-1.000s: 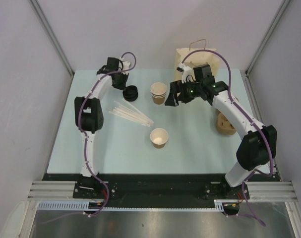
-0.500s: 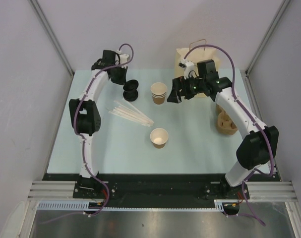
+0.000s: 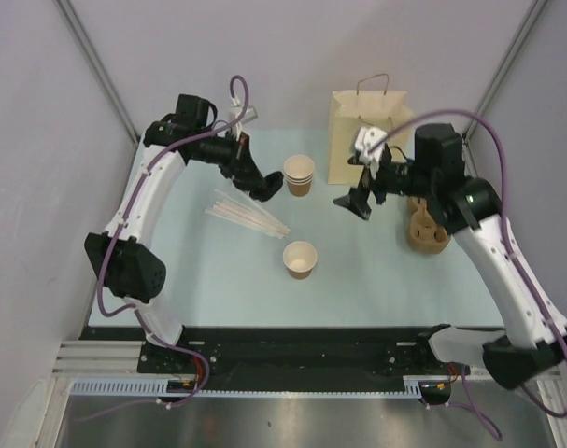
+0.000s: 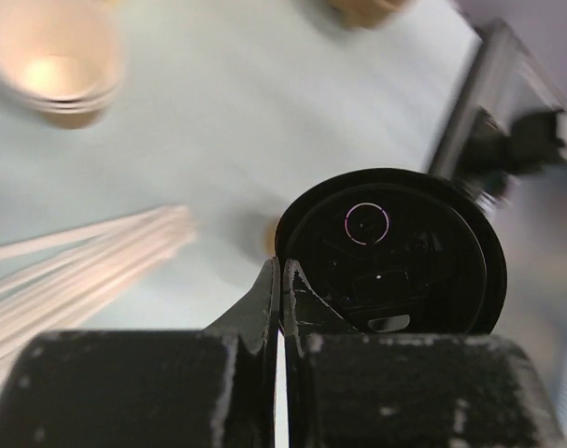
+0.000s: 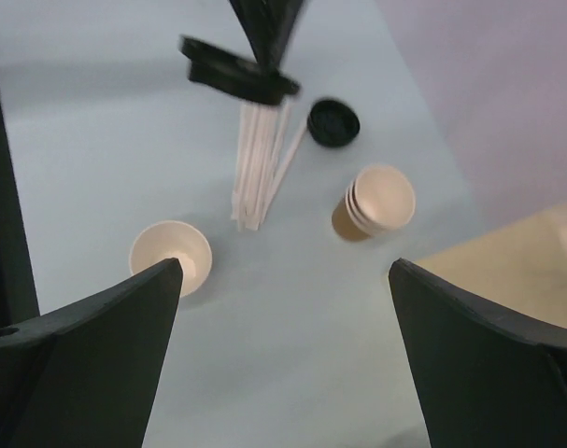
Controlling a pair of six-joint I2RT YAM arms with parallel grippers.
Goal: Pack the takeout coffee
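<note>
Single brown cup [image 3: 300, 259] is standing lidless mid-table, just beside the straws [image 3: 248, 217]. Left gripper [image 4: 280, 278] is pinching a black lid [image 4: 390, 252] by its rim, aloft near the cup stack [image 3: 299, 175]. Right gripper [image 3: 356, 201] is hanging splayed and empty before the paper bag [image 3: 367, 131]. Lidding looks to be in hand. Next move calls for setting the lid square on that cup's rim.

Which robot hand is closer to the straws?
Left. The left gripper, pinching a black lid, hangs right beside the straws. The open right gripper is well off to their right, beyond the stacked cups.
</note>
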